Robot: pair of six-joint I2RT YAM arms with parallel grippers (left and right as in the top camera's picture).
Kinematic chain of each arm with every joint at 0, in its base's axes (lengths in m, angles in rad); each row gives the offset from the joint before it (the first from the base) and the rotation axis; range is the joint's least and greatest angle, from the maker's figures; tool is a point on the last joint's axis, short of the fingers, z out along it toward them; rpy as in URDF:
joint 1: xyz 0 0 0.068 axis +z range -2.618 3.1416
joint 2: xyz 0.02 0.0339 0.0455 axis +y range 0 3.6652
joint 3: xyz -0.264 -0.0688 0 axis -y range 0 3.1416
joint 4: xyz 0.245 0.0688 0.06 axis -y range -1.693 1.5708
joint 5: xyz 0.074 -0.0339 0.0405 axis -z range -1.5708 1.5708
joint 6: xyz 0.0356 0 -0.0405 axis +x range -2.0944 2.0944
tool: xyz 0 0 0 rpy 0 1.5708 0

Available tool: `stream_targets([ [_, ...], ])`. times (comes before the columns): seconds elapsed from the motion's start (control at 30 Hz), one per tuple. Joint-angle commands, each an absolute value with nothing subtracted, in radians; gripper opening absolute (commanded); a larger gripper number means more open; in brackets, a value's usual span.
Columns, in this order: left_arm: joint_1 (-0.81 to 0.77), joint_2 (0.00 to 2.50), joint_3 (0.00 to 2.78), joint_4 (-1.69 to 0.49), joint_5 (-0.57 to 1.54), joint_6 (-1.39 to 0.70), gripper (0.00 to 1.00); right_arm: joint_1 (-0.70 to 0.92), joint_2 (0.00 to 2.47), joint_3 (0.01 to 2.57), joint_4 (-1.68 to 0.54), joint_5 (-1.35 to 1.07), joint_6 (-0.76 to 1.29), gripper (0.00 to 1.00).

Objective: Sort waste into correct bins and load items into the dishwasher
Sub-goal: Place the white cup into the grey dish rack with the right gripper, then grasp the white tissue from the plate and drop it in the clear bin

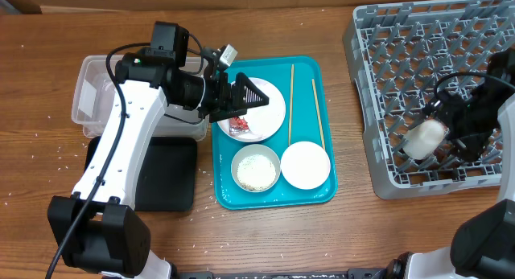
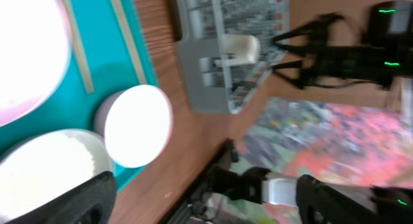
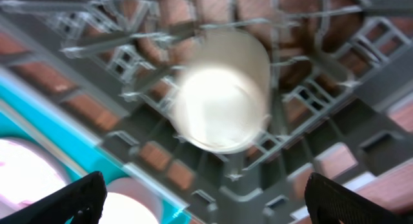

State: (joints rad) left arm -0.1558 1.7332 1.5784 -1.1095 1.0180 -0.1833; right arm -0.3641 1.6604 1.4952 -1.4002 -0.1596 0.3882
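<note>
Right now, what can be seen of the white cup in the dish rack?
The white cup is small, plain and smooth, with no handle showing; it looks like plastic or ceramic. It lies on its side among the upright pegs of the grey dish rack, toward the rack's near edge. The right gripper stands open just beside it, pointing at it, not gripping it.

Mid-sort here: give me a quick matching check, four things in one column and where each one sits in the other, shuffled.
Things:
1. red wrapper
2. white cup
3. chopsticks
4. heap of rice grains

Places:
A. in the dish rack
B. in the grey-green bowl
C. on the white plate
D. lying directly on the teal tray

Pairs: 1-C, 2-A, 3-D, 4-B.
</note>
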Motion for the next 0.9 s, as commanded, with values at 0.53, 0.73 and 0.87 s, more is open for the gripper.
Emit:
stream_targets([
  [0.53, -0.519, 1.885, 1.59, -0.77, -0.327, -0.283, 0.96, -0.114, 1.367, 1.633, -1.33, -0.578, 0.28, 1.0],
  [0.73, -0.529, 2.067, 1.59, -0.672, -0.2, -0.255, 0.92, -0.044, 1.367, 1.633, -1.333, -0.566, 0.281, 1.0],
  [0.87, -0.526, 2.137, 1.59, -0.654, -0.11, -0.257, 0.76, -0.044, 1.367, 1.633, -1.341, -0.567, 0.285, 1.0],
])
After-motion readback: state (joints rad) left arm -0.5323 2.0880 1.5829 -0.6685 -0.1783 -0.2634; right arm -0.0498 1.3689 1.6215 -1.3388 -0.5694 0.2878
